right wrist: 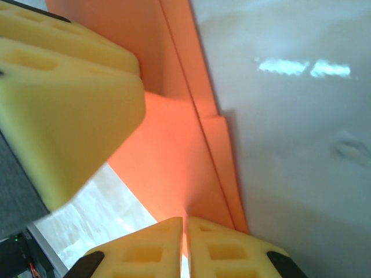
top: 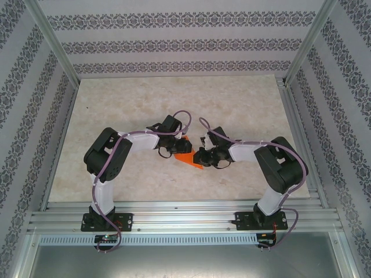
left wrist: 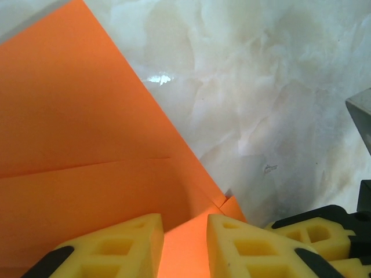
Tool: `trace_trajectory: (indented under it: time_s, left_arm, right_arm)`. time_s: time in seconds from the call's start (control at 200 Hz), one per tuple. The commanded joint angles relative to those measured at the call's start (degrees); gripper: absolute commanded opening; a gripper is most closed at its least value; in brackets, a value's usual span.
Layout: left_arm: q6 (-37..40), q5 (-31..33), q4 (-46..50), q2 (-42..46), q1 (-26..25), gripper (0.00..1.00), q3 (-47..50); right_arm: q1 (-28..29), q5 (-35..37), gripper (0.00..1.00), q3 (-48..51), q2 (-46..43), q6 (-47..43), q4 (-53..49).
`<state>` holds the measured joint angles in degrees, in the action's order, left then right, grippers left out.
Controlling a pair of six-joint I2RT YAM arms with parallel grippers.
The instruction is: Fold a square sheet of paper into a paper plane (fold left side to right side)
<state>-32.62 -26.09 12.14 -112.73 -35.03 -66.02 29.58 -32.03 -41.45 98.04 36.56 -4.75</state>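
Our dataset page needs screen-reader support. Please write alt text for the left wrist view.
A bright orange creased sheet of paper covers the left half of a pale marbled tabletop. The left gripper's yellow foam fingers stand slightly apart over it, the right gripper at lower right.

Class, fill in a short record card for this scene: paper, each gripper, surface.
Paper: orange paper, creased, with layered edges
Left gripper: low over the paper near a corner, fingers slightly apart
Right gripper: fingers nearly closed at the paper's edge
Surface: pale marbled table
Arms: meeting at the table's middle
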Motion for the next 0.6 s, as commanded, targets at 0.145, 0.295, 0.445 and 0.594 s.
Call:
trace_trajectory:
  time_s: [0.145, 0.295, 0.445, 0.594]
  left_arm:
    - [0.7, 5.6, 1.7, -2.1, 0.4, 0.29, 1.3]
    - [0.6, 5.5, 1.7, -2.0, 0.3, 0.29, 1.4]
    - [0.5, 5.2, 1.5, -1.7, 0.4, 0.29, 1.3]
    - [-0.1, 3.9, 0.6, -1.4, 0.4, 0.3, 1.4]
  right_arm:
    - [-4.2, 0.0, 0.12, 11.9, -3.1, 1.9, -4.7]
    - [-5.7, -0.2, 0.12, 12.6, -6.0, 0.1, -8.3]
    - [-6.1, 2.1, 0.12, 9.1, -10.7, -3.7, -17.7]
    - [-6.1, 2.2, 0.12, 5.1, -14.7, -5.7, -22.2]
